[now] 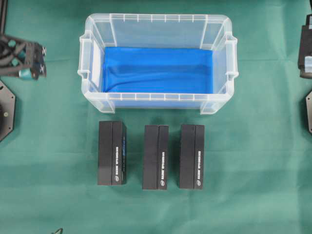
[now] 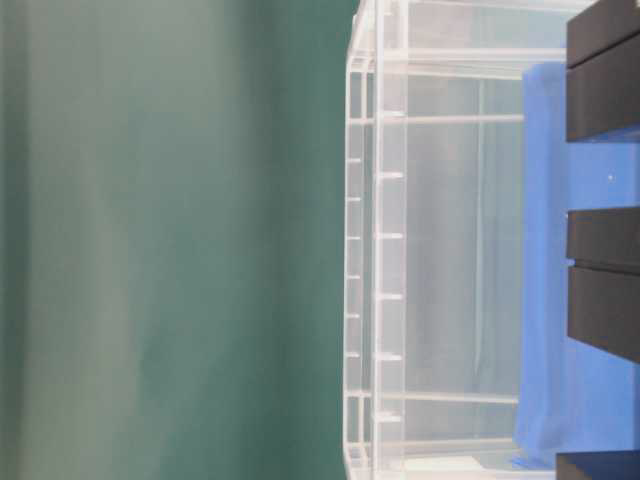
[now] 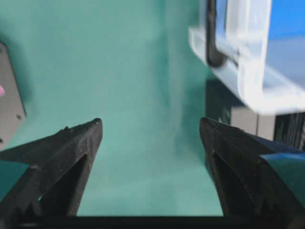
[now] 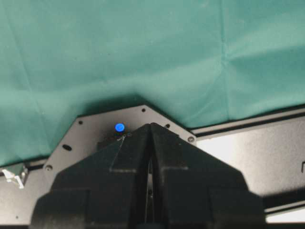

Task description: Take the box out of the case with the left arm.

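Note:
The clear plastic case (image 1: 156, 97) stands at the back middle of the green cloth, and only its blue lining (image 1: 158, 68) shows inside. Three black boxes stand in a row on the cloth in front of it: left (image 1: 112, 152), middle (image 1: 156, 156), right (image 1: 191, 156). My left gripper (image 1: 43, 61) hovers left of the case, open, with nothing between its fingers. In the left wrist view the left gripper (image 3: 150, 121) frames bare cloth, with the case's corner (image 3: 248, 71) at the upper right. My right gripper (image 4: 151, 126) is shut and empty at the far right edge.
Grey arm base plates sit at the left edge (image 1: 6, 109) and the right edge (image 1: 308, 109). The right wrist view looks down on its own base plate (image 4: 95, 133). In the table-level view the case wall (image 2: 385, 240) shows, with box ends (image 2: 605, 70) in front of it.

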